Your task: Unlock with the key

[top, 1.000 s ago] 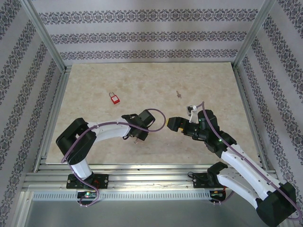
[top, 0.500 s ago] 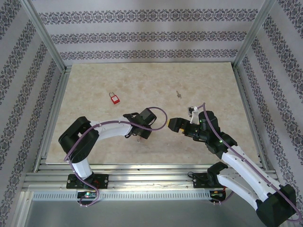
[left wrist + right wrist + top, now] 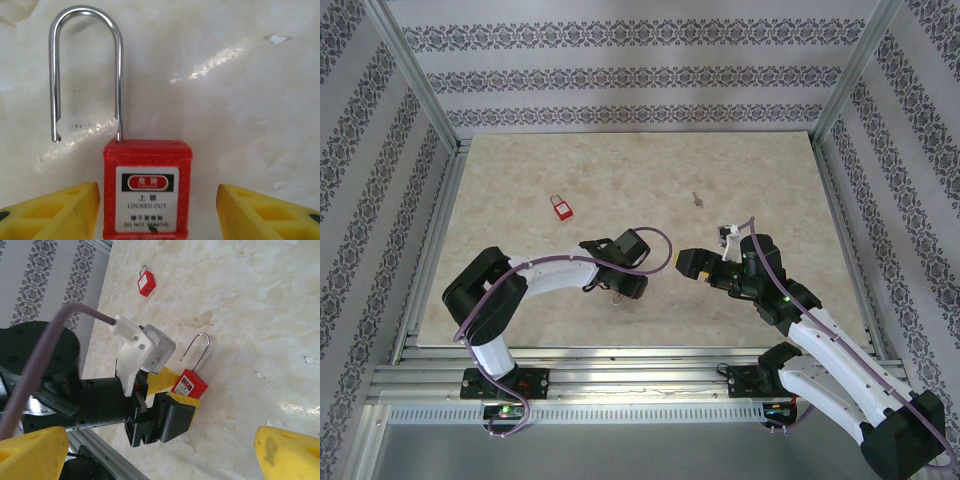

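- Now left gripper (image 3: 158,194) has its jaws spread, red safety padlock (image 3: 147,200) between them, unpinched.
- Padlock flat on table (image 3: 520,170), near side; shackle (image 3: 119,75) has one leg out.
- Right gripper (image 3: 692,264) wide apart, empty.
- Loose key (image 3: 697,198) lies farther back, well apart.

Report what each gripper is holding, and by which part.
Nothing is held. The left gripper stands open around the body of the near padlock, with a clear gap on one side. The right gripper is open and empty.
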